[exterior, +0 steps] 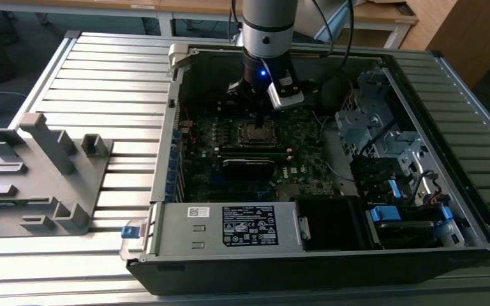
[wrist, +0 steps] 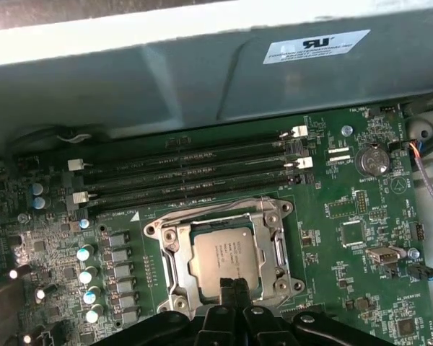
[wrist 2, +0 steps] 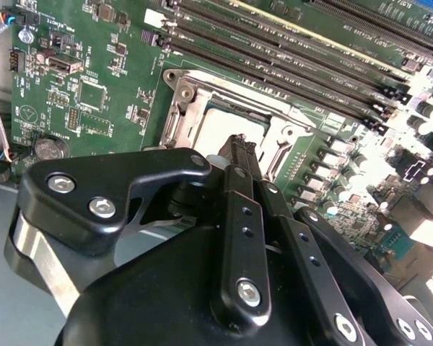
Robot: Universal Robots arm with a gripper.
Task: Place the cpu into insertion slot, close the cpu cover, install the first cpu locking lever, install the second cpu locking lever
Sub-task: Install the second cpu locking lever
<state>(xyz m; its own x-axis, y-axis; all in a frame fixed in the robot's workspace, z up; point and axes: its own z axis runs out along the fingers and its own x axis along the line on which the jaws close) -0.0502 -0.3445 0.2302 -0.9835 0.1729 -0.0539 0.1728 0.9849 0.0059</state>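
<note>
**CPU seated in socket, fingers pinched together just above it**

Landmark = the insertion slot (wrist: 227,256), mid-motherboard (exterior: 296,137) inside the open PC case (exterior: 449,76). From my remote seat I see the cpu (wrist: 225,254) lying flat in the slot, silver face up, framed by the cpu cover (wrist: 278,249), which looks folded down around it w/ the chip showing through the window. Can't tell if either locking lever is latched. RAM slots (wrist: 187,173) run just beside the slot, on the case-wall side.

The gripper (wrist: 234,288) hangs right over the slot's near edge, fingertips pressed together w/ nothing between them; whether the tips touch the chip or the frame I can't tell. In the exterior view the arm (exterior: 268,38) stands over the slot.

Handling, my judgement: cpu is light, rigid, smooth metal top = slippery, and the contacts under it are fragile, so hold by opposite edges only, keep it level, no pressing down. Cover is thin springy sheet metal; best pushed at its free edge, not the window.
</note>
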